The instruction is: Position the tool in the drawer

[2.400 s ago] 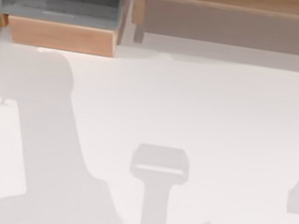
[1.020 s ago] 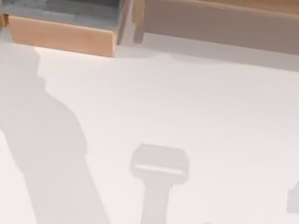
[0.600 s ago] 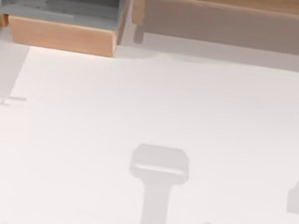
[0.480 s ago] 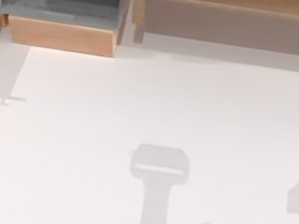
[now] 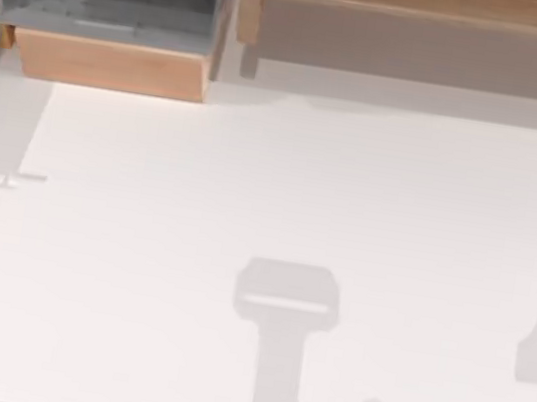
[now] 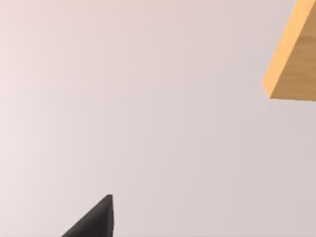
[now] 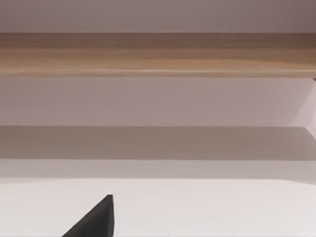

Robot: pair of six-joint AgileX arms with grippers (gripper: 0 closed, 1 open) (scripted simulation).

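Observation:
The drawer (image 5: 112,64) stands pulled out at the table's back left, with a light-tan front panel and grey walls and floor. Nothing shows on the visible part of its floor. The tool is out of view. In the left wrist view a black tip of my left gripper (image 6: 96,219) hangs over bare white table, with a tan wooden corner (image 6: 291,59) farther off. In the right wrist view a black tip of my right gripper (image 7: 96,219) points toward a long wooden board (image 7: 158,54).
A wider brown wooden unit (image 5: 425,32) runs along the back edge to the right of the drawer. The white table (image 5: 252,178) carries grey shadows near the front middle and front right.
A broad arm shadow on the table's left side has swept down toward the front left and gone. The drawer and the wooden unit have not moved.

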